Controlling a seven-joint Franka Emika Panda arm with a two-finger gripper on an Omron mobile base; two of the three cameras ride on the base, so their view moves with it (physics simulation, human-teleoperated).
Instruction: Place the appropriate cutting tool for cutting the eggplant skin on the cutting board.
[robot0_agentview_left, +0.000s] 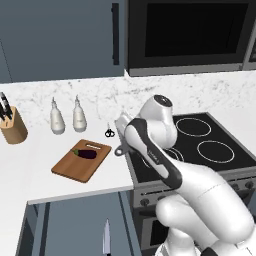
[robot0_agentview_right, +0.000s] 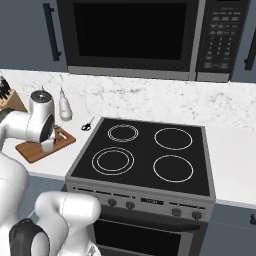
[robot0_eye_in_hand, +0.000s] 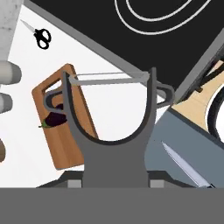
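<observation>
White countertop (robot0_agentview_left: 75, 187) carries a brown wooden cutting board (robot0_agentview_left: 70, 167); a dull-grey forked peeler (robot0_eye_in_hand: 111, 127) is clenched by the gripper (robot0_eye_in_hand: 114, 181).

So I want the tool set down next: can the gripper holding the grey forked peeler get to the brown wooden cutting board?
Probably yes. The gripper is shut on the peeler above the counter, and the cutting board has bare room beside the small purple eggplant lying on it.
</observation>
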